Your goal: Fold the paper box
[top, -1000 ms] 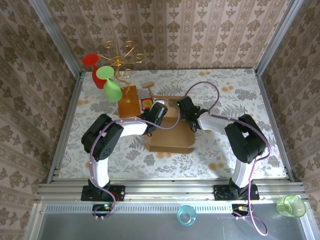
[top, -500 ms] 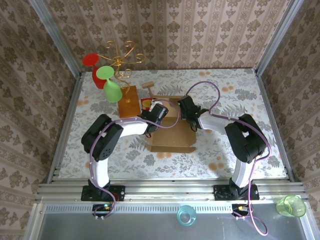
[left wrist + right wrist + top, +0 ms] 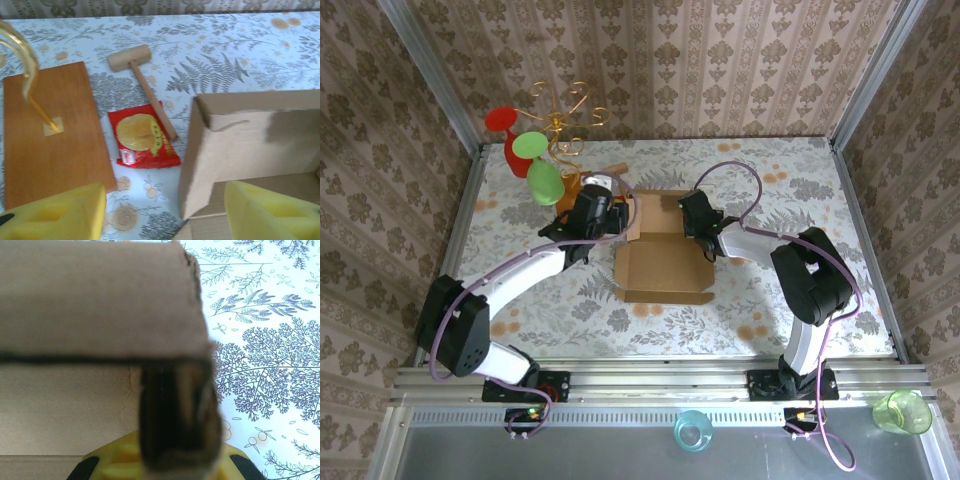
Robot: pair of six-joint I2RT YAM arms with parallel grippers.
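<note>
Now the left arm was off the box, and the right one kept its pinch on the back wall.

Half a second earlier the left gripper (image 3: 165,212) sat over the left side of the paper box (image 3: 665,265). It had since swung out left to beside the wooden board (image 3: 50,130), with its yellow pads (image 3: 60,212) spread wide and nothing held. The right gripper (image 3: 686,210) hadn't moved and was clamped on the box's far right corner; the wrist view showed cardboard edge between its pads. The box lay mid-table as an open tray with the far wall up and the near flap flat. My read is that the left-side fold was released and more folds remained. The cardboard carried no print. A red packet (image 3: 145,140) by the mallet (image 3: 135,65) had a yellow picture and a small white label, too small to read.
</note>
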